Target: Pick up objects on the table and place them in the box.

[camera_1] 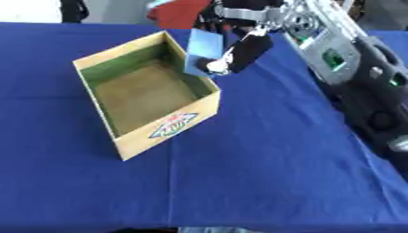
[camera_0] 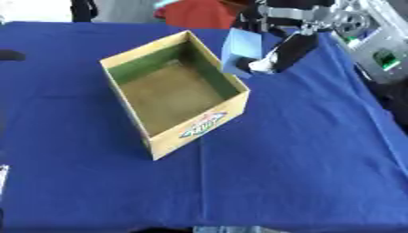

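— Blue block (camera_0: 241, 51) is pinched in my right hand (camera_0: 280, 55), just by the cardboard box (camera_0: 199, 129) wall.

— Trouble?

— I think it could bump the rim and drop on the surface (camera_0: 303, 164).

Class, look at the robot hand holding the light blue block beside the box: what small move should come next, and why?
Probably carry it left over the opening: the right robot hand holds the light blue block just outside the far right wall of the box, which looks empty.
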Motion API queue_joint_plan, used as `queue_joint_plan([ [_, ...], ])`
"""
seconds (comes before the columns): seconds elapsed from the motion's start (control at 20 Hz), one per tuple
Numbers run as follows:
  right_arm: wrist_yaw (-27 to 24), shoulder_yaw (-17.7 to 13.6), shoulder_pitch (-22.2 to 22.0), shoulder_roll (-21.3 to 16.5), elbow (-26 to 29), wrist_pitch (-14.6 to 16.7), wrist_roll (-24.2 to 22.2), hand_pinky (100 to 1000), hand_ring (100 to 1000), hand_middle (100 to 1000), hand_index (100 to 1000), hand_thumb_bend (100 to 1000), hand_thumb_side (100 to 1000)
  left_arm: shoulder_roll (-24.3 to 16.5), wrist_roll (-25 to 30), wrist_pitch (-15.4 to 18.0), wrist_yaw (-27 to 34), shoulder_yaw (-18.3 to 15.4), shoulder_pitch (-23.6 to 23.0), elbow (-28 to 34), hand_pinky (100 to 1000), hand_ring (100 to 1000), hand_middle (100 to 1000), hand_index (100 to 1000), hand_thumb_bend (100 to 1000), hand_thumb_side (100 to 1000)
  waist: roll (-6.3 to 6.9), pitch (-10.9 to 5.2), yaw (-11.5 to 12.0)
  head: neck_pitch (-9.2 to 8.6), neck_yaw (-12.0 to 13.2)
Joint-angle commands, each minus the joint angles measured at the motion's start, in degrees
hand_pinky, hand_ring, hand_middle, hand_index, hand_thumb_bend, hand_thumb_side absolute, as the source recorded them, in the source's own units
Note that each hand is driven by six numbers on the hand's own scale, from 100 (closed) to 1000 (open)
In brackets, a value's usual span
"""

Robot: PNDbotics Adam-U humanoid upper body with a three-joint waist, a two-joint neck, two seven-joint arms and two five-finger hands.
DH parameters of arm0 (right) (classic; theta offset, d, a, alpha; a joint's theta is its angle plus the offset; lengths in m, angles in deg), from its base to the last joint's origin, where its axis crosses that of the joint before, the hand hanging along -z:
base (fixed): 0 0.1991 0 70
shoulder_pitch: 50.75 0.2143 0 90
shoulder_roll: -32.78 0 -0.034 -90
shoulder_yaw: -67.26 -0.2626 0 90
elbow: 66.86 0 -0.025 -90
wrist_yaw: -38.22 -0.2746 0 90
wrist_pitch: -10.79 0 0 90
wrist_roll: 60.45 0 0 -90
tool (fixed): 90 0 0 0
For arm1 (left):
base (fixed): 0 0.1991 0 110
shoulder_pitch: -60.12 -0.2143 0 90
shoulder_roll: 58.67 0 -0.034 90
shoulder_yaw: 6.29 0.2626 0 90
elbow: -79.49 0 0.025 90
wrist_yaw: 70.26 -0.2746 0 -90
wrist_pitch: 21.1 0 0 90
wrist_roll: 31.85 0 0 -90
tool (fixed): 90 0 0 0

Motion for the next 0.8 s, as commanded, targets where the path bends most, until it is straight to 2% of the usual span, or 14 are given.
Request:
queue_joint_plan([
  [0.05, 4.51, -2.39, 3.13, 4.31, -5.66, 1.27, 0.46, 210, 473, 462, 693, 100, 472, -0.17, 0.54, 0.04, 0.57, 0.14, 1.0, 0.95, 591, 824, 689, 733, 176, 940, 0.42, -0.61, 0.41, -0.11, -0.88],
  [0.5, 17.53, -8.92, 6.81, 15.16, -20.05, 2.77, 5.05, 282, 502, 527, 713, 100, 509, 0.52, 1.15, -0.23, 1.28, 0.43, 1.84, 0.95, 591, 825, 689, 733, 178, 942, 0.48, 0.09, 2.23, -0.59, -2.97],
  [0.7, 21.43, -10.36, 6.79, 18.51, -23.73, 3.71, 7.01, 317, 523, 544, 720, 100, 519, 0.9, 1.19, -0.32, 1.43, 0.42, 2.08, 0.95, 591, 825, 689, 733, 179, 944, 0.67, 0.52, 3.02, -0.87, -3.47],
  [0.8, 23.81, -10.73, 6.5, 19.73, -25.64, 3.94, 7.68, 369, 550, 564, 733, 100, 529, 1.07, 1.24, -0.34, 1.51, 0.44, 2.24, 0.95, 591, 825, 689, 732, 179, 944, 0.73, 0.68, 3.3, -1.04, -3.75],
])
